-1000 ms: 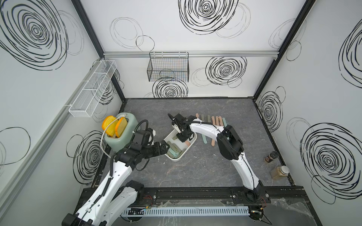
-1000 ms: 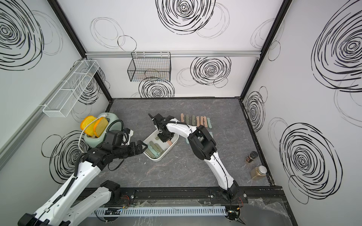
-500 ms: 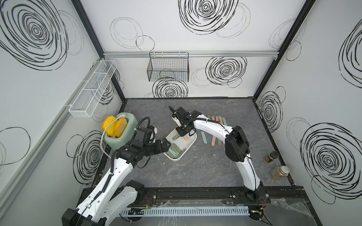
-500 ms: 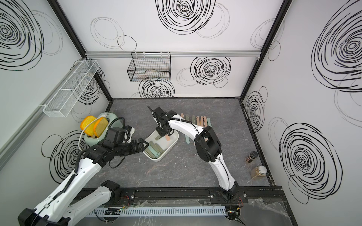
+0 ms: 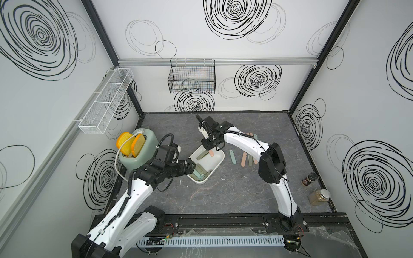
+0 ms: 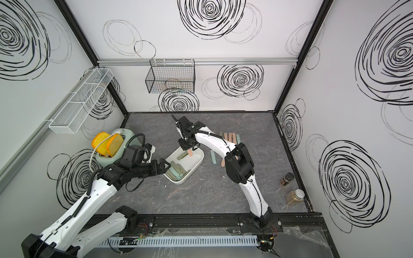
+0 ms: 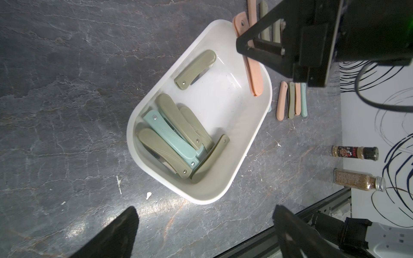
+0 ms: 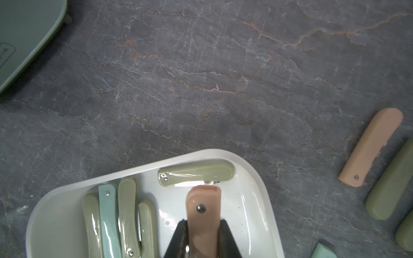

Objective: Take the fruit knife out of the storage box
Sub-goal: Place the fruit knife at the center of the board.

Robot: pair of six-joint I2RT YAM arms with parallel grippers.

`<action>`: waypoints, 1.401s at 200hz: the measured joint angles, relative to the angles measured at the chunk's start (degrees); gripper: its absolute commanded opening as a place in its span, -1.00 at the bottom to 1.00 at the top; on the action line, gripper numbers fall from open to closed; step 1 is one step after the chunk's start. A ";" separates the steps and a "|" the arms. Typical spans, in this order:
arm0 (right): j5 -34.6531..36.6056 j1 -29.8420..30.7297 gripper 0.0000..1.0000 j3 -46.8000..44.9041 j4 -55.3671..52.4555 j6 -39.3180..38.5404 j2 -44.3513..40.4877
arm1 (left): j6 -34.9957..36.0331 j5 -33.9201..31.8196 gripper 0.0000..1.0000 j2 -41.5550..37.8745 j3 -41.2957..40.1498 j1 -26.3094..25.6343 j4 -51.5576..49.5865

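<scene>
The storage box (image 5: 222,156) (image 6: 202,156) is a shallow white tub on the grey table (image 5: 223,189). It holds several folded olive and teal knives (image 7: 176,138), plus one olive knife (image 7: 195,69) lying apart. My right gripper (image 5: 210,146) (image 8: 203,223) is shut on a pink folded fruit knife (image 8: 203,207) (image 7: 254,76) (image 6: 190,152). That knife hangs tip-down over the box's far end. My left gripper (image 5: 192,166) (image 7: 204,214) stands open and holds nothing, just outside the box's near end.
A row of pink, olive and teal knives (image 5: 243,156) lies on the table right of the box. A green toaster (image 5: 136,149) with bread stands to the left. Two spice bottles (image 5: 309,178) (image 5: 319,196) lie at the right wall. Wire baskets (image 5: 192,78) hang above.
My right gripper has risen and drawn toward the box's far end with the pink knife. Its elbow swung right. My left arm has barely moved.
</scene>
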 measured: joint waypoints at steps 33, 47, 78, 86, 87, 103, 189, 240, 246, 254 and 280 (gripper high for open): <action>-1.18 -3.32 -0.76 0.90 -0.17 0.17 -0.04 | -0.02 -0.07 0.96 1.99 1.16 -0.55 0.17; -1.70 -4.76 -0.76 2.08 -0.20 0.22 -0.04 | -0.04 -0.11 0.95 2.91 1.57 -0.92 0.57; -3.10 -7.76 -0.76 5.49 -0.28 0.81 -0.04 | -0.07 -0.17 0.95 5.53 2.93 -1.64 1.16; -3.54 -8.61 -0.76 6.25 -0.20 1.05 -0.04 | -0.07 -0.20 0.96 6.23 3.32 -1.79 1.46; -3.58 -8.70 -0.76 6.34 -0.20 1.07 -0.04 | -0.07 -0.20 0.96 6.36 3.41 -1.81 1.55; -4.79 -10.29 -0.76 7.54 0.09 1.68 0.15 | -0.04 -0.22 0.96 7.91 4.28 -1.92 2.03; -10.08 -16.72 -0.75 11.30 2.54 4.22 10.71 | -0.02 -0.31 0.96 17.57 10.12 -2.12 5.55; -13.68 -18.62 -0.74 12.28 4.70 4.90 15.30 | 0.00 -0.24 0.96 21.99 11.82 -2.16 7.58; -14.08 -18.78 -0.73 12.63 4.92 4.90 15.74 | 0.00 -0.22 0.96 22.38 11.85 -2.16 7.76; -14.51 -18.91 -0.72 12.98 5.16 4.96 16.31 | 0.00 -0.20 0.96 22.88 11.85 -2.19 7.89; -15.67 -19.04 -0.71 13.20 6.03 5.29 17.31 | 0.00 -0.15 0.96 24.09 11.85 -2.25 8.22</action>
